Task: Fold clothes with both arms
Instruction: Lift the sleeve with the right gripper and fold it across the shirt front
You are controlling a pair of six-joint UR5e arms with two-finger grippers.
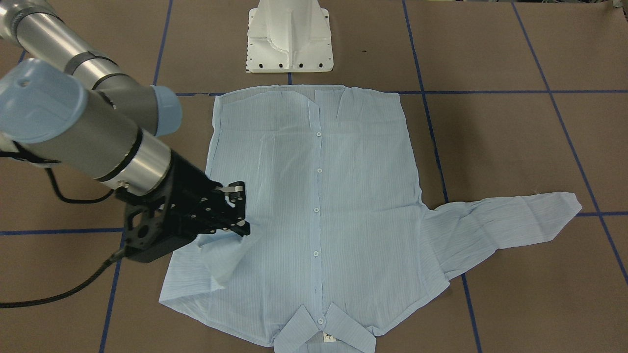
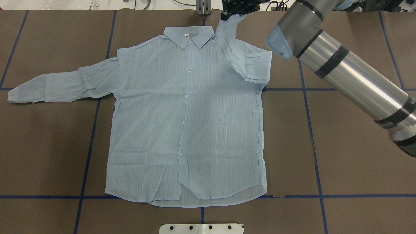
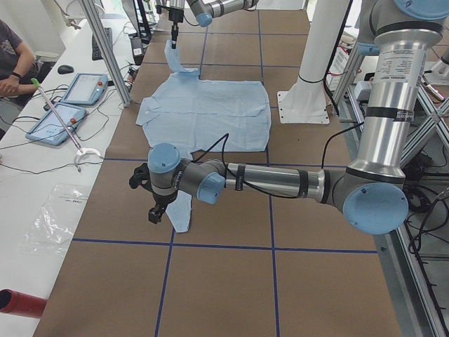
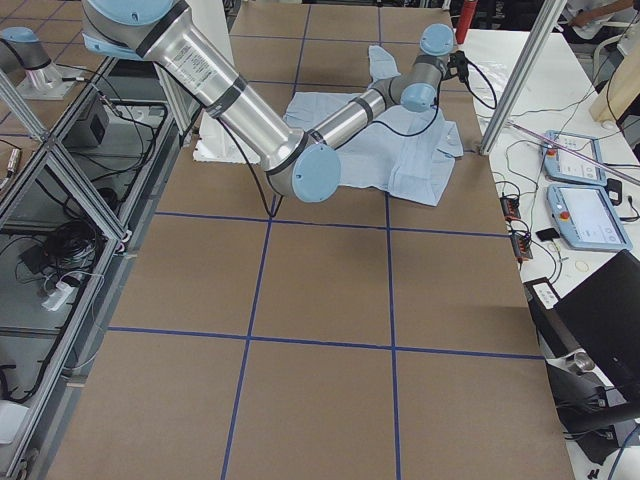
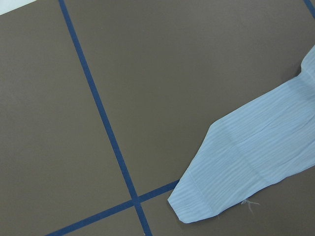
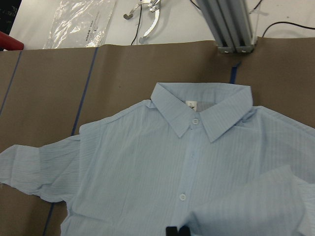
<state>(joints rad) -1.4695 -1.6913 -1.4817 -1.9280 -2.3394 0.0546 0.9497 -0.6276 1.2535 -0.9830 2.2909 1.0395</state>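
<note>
One shirt point(image 2: 188, 123), thin, light and limp by the look of it, likely to sag and crease from any pinch, best taken at cuffs, shoulder seams or hem corners; it lies flat, front up, on the table point(image 2: 341, 146). Right gripper point(image 2: 226, 15): pinching the right sleeve point(image 2: 240, 55), lifted beside the collar point(image 2: 188, 37) at the far edge. Left gripper point(image 3: 154, 214): hanging over the left cuff point(image 5: 221, 182), out at the left; fingers wide open.

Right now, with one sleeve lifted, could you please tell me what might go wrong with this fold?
The right gripper holds the right sleeve by its end, so the thin cloth could slip out mid-fold. Pulling it may also drag the shirt askew, since nothing pins it. The sleeve hangs crumpled and may land creased.
</note>
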